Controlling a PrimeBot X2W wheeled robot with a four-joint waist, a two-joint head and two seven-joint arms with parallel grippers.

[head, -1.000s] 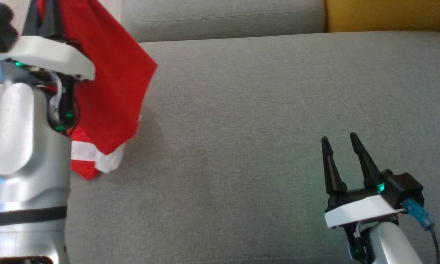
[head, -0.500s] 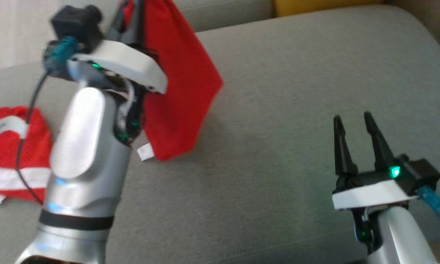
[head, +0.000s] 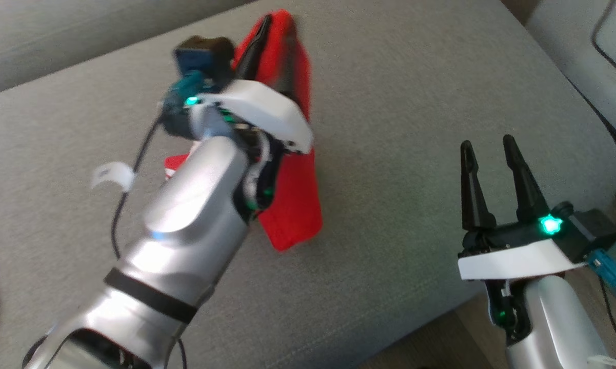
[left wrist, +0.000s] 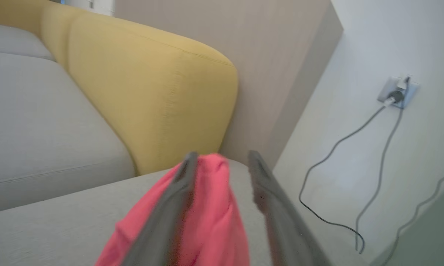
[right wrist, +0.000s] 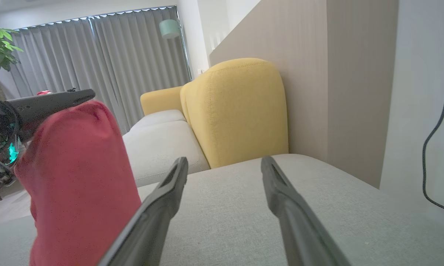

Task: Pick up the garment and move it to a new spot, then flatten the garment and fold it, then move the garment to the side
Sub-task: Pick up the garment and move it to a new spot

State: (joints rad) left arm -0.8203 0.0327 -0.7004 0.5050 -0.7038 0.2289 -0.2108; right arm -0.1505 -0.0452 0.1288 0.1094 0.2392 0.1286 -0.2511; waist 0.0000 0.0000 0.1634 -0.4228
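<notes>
"How did the left gripper stand?"

"Its two fingers were parted. The red garment lay between them, bunched against one finger and draped over it, and a gap showed between the cloth and the other finger. So the jaws were slack, and the cloth hung on one finger rather than being pinched."

"And below that gripper?"

"In the head view the red garment hung down from the left gripper, past the white wrist housing, towards the grey seat cushion. Whether its lower corner touched the cushion could not be told."

"What of the right gripper?"

"It was spread wide with nothing between its fingers, hovering near the cushion's front edge. The garment was well apart from it, off to its left. Its own wrist view showed the right gripper over bare cushion, with the red garment at the left."

"And farther out?"

"Beyond the left gripper's fingertips rose the yellow sofa arm. To the right of it, on the wall, was a wall socket with a cable trailing down."
</notes>
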